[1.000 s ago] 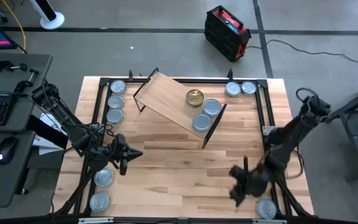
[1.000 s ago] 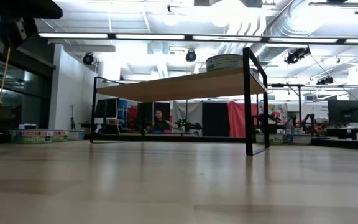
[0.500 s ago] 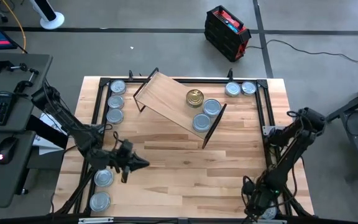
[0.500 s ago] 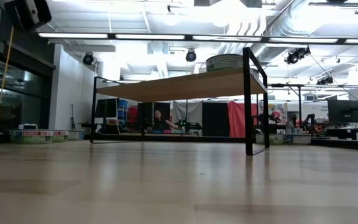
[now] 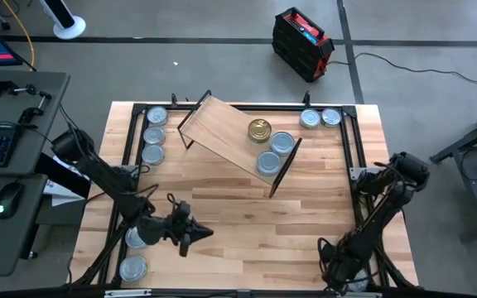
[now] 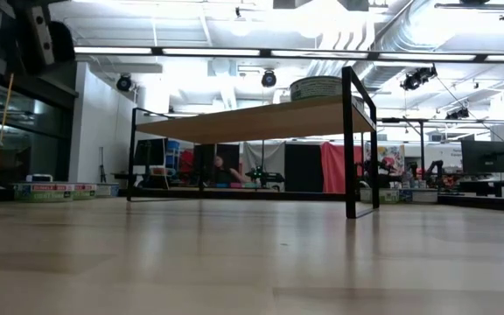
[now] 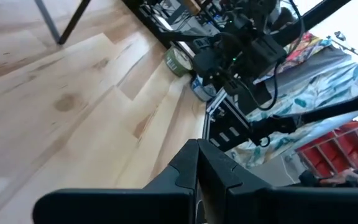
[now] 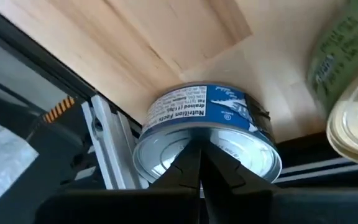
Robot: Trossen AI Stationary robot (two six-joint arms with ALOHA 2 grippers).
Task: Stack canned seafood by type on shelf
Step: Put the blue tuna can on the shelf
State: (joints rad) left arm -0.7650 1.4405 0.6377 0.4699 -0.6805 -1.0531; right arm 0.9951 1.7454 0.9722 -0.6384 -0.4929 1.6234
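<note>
Three tins (image 5: pixel 270 145) sit on the angled light-wood shelf (image 5: pixel 222 132).

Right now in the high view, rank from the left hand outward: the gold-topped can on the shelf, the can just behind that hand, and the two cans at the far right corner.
1. Can behind the left hand: silver-topped can, left edge.
2. Gold-topped can, on the shelf.
3. Corner pair, far right.

Grey floor (image 5: pixel 222 50) with a black case (image 5: pixel 302 41), a desk (image 5: pixel 15 165) alongside, ceiling strip lights (image 6: pixel 234 51).
</note>
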